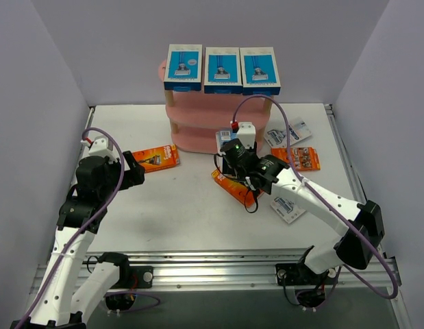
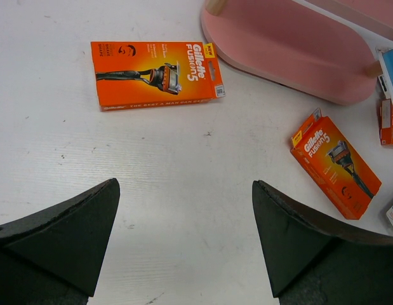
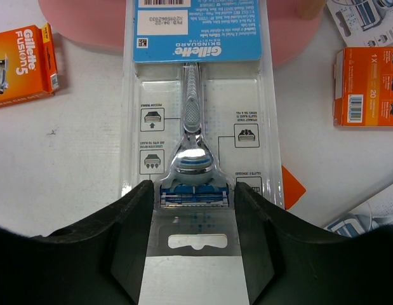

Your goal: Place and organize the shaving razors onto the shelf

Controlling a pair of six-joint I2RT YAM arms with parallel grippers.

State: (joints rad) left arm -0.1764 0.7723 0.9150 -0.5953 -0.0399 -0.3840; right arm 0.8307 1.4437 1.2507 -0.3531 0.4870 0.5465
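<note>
Risk: blister pack (image 3: 199,114), pinched at tab end by right end effector (image 3: 193,213), may pivot against shelf (image 1: 198,130); left end effector (image 2: 183,190) wide.

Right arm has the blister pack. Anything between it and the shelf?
Nothing visible does. The blister pack, in the jaws of the right gripper, points straight at the pink shelf, no other pack between. A wooden post stands near its far corner; blue boxes fill the top tier.

blue boxes (image 1: 222,70) 3, orange packs (image 1: 157,159) 3, blister packs (image 1: 288,208) 3
</note>
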